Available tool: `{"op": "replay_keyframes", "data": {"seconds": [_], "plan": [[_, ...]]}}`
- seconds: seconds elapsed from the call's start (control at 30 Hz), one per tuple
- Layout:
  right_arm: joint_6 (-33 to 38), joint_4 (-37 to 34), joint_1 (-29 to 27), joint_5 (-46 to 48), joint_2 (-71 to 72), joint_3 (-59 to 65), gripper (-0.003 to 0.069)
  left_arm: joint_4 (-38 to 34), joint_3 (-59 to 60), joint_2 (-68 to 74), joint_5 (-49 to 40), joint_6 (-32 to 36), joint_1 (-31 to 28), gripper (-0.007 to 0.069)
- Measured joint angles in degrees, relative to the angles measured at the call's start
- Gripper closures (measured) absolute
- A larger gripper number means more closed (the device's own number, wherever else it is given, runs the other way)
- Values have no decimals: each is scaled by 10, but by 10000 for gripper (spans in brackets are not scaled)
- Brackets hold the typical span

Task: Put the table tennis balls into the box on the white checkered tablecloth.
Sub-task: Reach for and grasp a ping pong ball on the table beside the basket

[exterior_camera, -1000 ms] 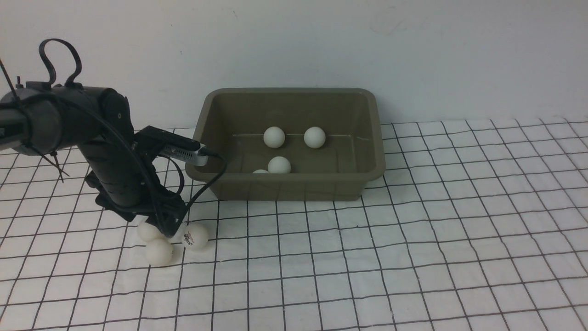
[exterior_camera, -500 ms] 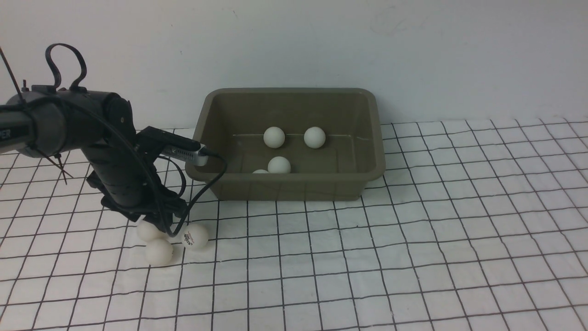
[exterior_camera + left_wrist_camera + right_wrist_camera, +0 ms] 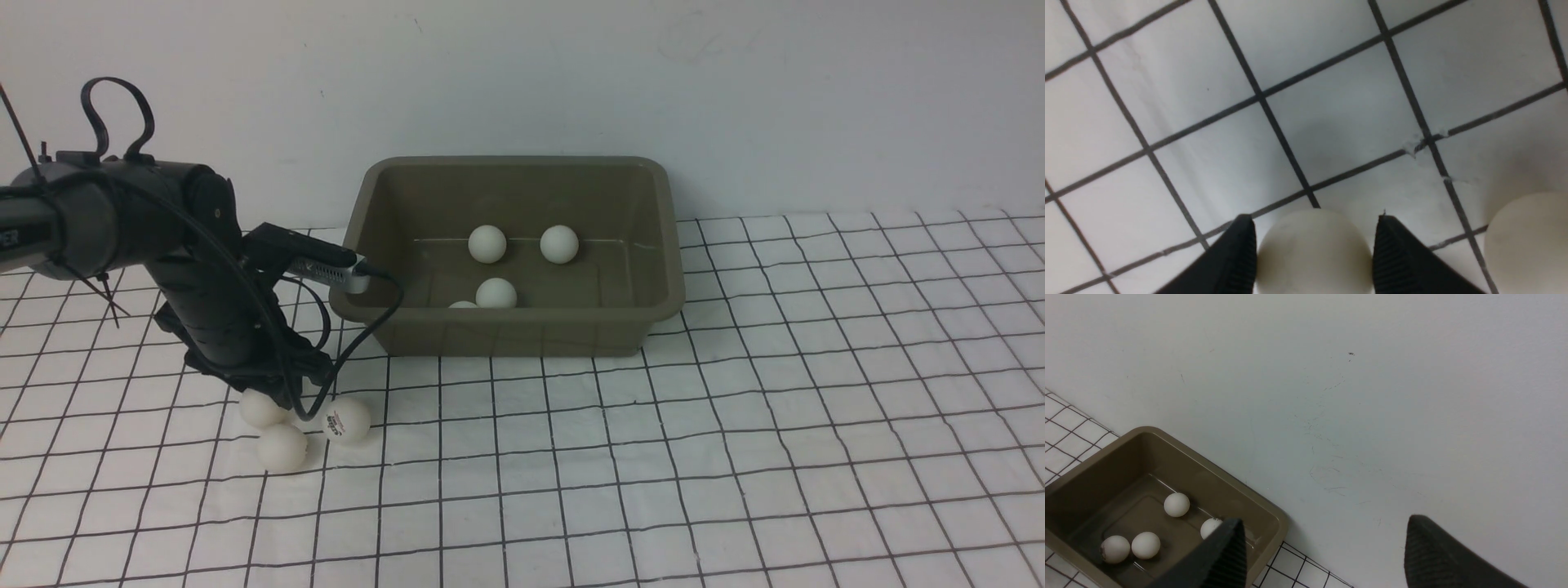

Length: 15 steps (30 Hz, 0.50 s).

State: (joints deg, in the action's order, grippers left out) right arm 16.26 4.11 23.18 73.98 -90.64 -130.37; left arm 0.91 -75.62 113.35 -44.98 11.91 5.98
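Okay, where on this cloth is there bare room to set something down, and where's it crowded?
The tablecloth right of the box is bare out to the edge of view, and so is the wide strip in front of the box. Crowded: the front-left, where three loose balls cluster under the left claw. Four balls sit inside the box.
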Motion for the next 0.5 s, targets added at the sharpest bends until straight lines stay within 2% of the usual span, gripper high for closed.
{"op": "replay_keyframes", "data": {"seconds": [0.5], "plan": [[0,0,0,0,0,0,186,45,-7,0,-13,-22,0,294]]}}
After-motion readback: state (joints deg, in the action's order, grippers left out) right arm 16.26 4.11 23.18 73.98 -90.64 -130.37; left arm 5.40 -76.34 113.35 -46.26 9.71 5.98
